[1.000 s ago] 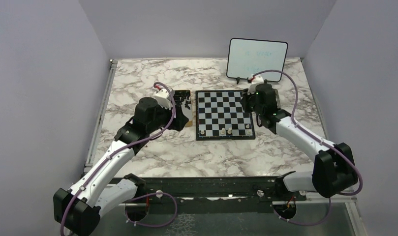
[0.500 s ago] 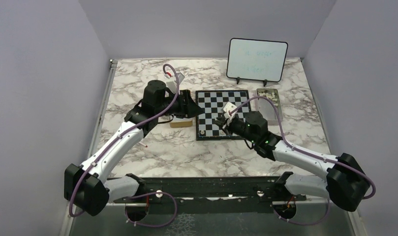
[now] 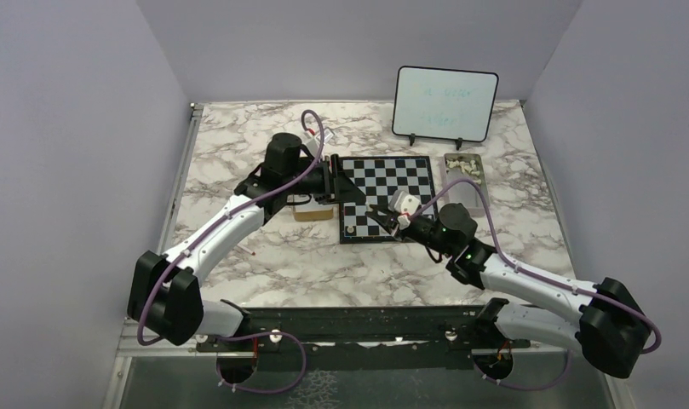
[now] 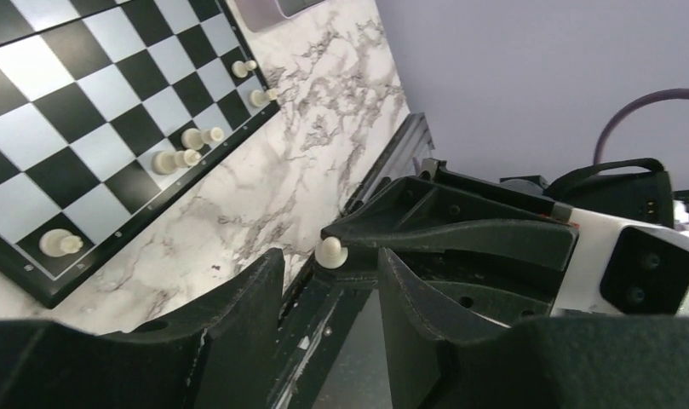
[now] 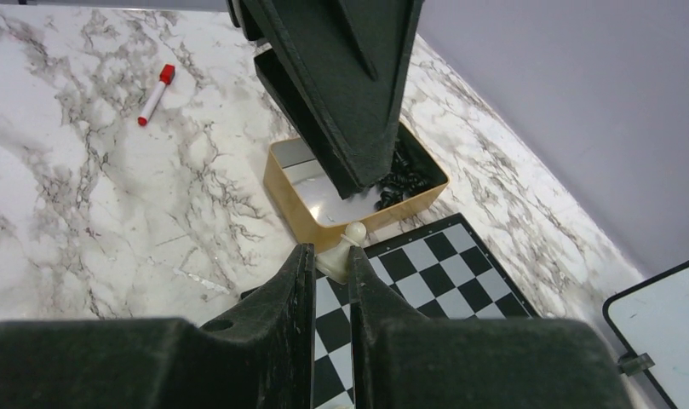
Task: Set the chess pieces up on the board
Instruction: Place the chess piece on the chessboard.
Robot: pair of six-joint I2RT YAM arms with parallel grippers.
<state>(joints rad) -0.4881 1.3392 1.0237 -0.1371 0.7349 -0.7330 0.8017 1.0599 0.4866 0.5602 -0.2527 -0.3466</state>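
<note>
The board point(image 3: 392, 183) lies mid-table, with several cream pieces point(image 4: 175, 159) on its near row. My right gripper point(image 5: 330, 260) is shut on a cream pawn point(image 5: 347, 247) and holds it above the board's near-left corner. The right gripper also shows in the top view point(image 3: 375, 215). My left gripper point(image 4: 328, 294) is open, with its fingers point(image 5: 349, 94) just short of the pawn. In the left wrist view the pawn point(image 4: 330, 252) sits at the right gripper's tip, level with the gap between my left fingertips. The left gripper shows in the top view point(image 3: 347, 189) at the board's left edge.
A gold tray point(image 5: 291, 203) with black pieces point(image 5: 404, 181) stands left of the board. A metal tray point(image 3: 465, 177) with cream pieces lies to its right. An upright whiteboard point(image 3: 445, 102) stands at the back right. A red marker point(image 5: 153, 94) lies on the marble to the left.
My right arm swung from the metal tray across to the board's near-left corner, carrying a pawn. My left arm rose from the gold tray and turned toward the board's left edge.
</note>
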